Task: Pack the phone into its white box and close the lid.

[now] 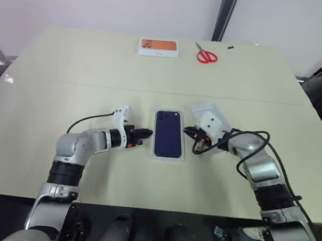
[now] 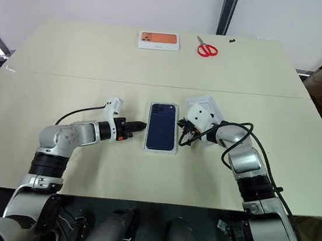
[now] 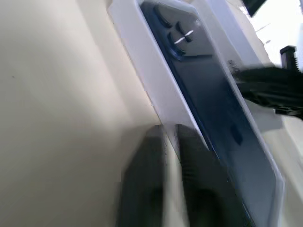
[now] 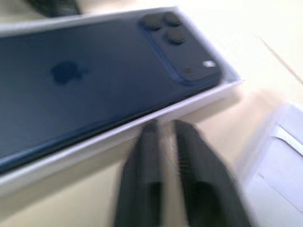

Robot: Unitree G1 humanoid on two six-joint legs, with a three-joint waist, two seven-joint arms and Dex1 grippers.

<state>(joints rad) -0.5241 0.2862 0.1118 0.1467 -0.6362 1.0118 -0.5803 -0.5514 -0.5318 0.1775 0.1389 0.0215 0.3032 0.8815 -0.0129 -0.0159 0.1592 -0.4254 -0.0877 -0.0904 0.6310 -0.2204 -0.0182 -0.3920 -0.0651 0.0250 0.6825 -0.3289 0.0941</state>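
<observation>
Open box (image 1: 169, 134), a shallow white rectangle that holds a dark navy-blue phone, lies flat on the pale table (image 1: 67, 73) directly between the two sets of black fingers; the lid is off, so the phone itself is inside and in view. The left gripper (image 1: 145, 134) sits just beside one long edge, the right gripper (image 2: 182, 128) just beside the opposite edge, neither touching. Each wrist view shows its fingers (image 3: 142, 179) (image 4: 147, 165) a narrow slit apart, pinching nothing. The package will likely handle as light, stiff and smooth, its glossy top slippery and its thin walls easy to dent; the long white side walls seem the safest hold, pressed evenly from both sides. The box's white lid (image 1: 208, 116) lies beyond the right fingers. Far beyond both sets lie a white box with an orange phone print (image 1: 159, 47) and red-handled scissors (image 1: 205, 55). An apple-shaped logo shows on the phone's back; no writing is readable.
</observation>
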